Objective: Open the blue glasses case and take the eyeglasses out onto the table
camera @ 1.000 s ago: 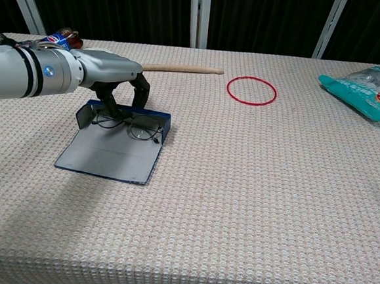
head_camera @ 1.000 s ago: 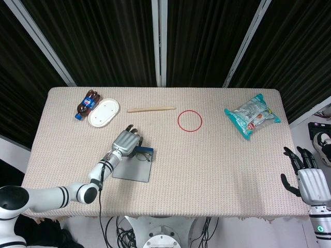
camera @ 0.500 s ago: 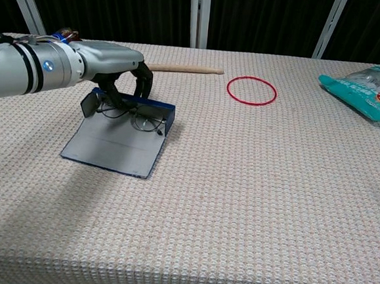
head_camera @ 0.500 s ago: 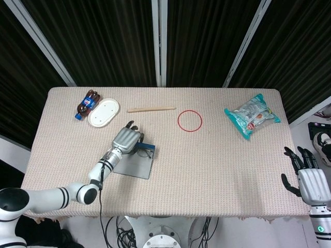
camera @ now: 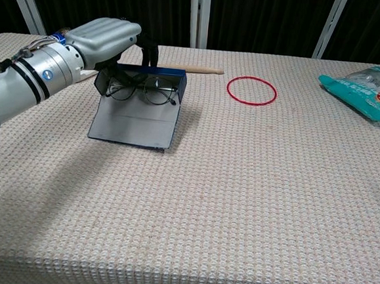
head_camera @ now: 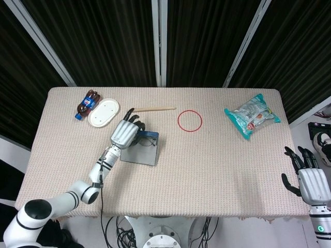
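Note:
The blue glasses case (camera: 135, 121) (head_camera: 143, 153) is open, with its grey flap sloping down toward the table's front. Its blue back wall is raised, and the thin-rimmed eyeglasses (camera: 145, 89) (head_camera: 147, 141) rest inside against it. My left hand (camera: 102, 40) (head_camera: 124, 134) grips the case's back wall from behind, its fingers curled over the rim beside the eyeglasses. Whether the fingers also pinch the frame is not visible. My right hand (head_camera: 310, 181) hangs off the table's right front corner with its fingers spread and nothing in it. The chest view does not show it.
A cola bottle (head_camera: 87, 103) and a white oval lid (head_camera: 104, 112) lie at the back left. A wooden stick (head_camera: 151, 109) (camera: 196, 69) sits just behind the case. A red ring (head_camera: 190, 121) (camera: 251, 91) is mid-back, and a teal snack bag (head_camera: 252, 115) (camera: 369, 82) back right.
My left hand has moved toward the table's far side, taking the case with it. The case's back end has risen and tilted up, and the eyeglasses have stayed inside.

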Tool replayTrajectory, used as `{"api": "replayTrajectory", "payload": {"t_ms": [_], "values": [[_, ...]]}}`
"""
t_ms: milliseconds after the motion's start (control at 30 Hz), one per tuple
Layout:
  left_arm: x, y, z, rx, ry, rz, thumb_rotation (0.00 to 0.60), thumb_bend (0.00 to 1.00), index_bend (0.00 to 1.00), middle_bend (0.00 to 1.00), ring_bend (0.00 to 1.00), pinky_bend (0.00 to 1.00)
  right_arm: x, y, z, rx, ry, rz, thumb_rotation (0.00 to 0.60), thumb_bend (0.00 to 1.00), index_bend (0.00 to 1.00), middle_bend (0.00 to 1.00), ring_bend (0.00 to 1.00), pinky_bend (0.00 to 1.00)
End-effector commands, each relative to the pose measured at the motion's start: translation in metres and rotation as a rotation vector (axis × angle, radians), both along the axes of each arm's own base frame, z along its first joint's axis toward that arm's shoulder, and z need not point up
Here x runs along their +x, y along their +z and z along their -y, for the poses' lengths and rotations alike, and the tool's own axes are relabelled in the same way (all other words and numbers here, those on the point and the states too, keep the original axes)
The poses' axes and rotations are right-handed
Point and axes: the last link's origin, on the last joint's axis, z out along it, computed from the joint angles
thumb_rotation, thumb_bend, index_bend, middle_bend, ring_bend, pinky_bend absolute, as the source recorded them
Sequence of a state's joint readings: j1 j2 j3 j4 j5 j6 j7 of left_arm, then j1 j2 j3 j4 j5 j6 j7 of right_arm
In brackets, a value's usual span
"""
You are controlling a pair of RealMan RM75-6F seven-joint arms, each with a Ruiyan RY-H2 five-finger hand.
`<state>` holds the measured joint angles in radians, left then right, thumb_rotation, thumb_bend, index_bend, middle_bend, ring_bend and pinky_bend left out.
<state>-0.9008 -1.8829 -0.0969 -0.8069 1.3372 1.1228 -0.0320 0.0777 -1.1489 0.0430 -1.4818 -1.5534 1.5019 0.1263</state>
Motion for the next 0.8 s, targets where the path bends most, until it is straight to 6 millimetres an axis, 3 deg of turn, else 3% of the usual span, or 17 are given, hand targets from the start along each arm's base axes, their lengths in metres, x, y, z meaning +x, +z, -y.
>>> {"api": "replayTrajectory", "payload": {"t_ms": [33, 300, 367, 533, 800], "values": [[0.002, -0.013, 0.005, 0.026, -0.091, 0.004, 0.6, 0.51, 0.52, 0.47, 0.21, 0.0, 0.0, 0.0, 0.0, 0.0, -0.003, 0.0, 0.6, 0.36, 0.02, 0.22, 0.0, 0.07], [-0.003, -0.02, -0.012, -0.014, -0.066, -0.072, 0.6, 0.5, 0.5, 0.46, 0.2, 0.0, -0.002, 0.001, -0.002, -0.004, -0.014, -0.002, 0.6, 0.36, 0.02, 0.22, 0.0, 0.07], [-0.003, -0.021, -0.018, -0.039, -0.035, -0.092, 0.6, 0.48, 0.44, 0.43, 0.18, 0.0, -0.002, 0.001, -0.002, -0.005, -0.015, -0.001, 0.6, 0.36, 0.02, 0.22, 0.0, 0.07], [0.003, -0.017, -0.024, -0.081, 0.041, -0.064, 0.6, 0.35, 0.16, 0.28, 0.07, 0.0, -0.003, 0.001, -0.003, -0.005, -0.017, 0.001, 0.6, 0.36, 0.02, 0.22, 0.0, 0.07], [0.007, 0.004, -0.011, -0.103, 0.058, -0.02, 0.6, 0.33, 0.09, 0.21, 0.02, 0.0, -0.002, 0.002, -0.002, -0.008, -0.007, 0.002, 0.6, 0.36, 0.02, 0.22, 0.0, 0.07]]}}
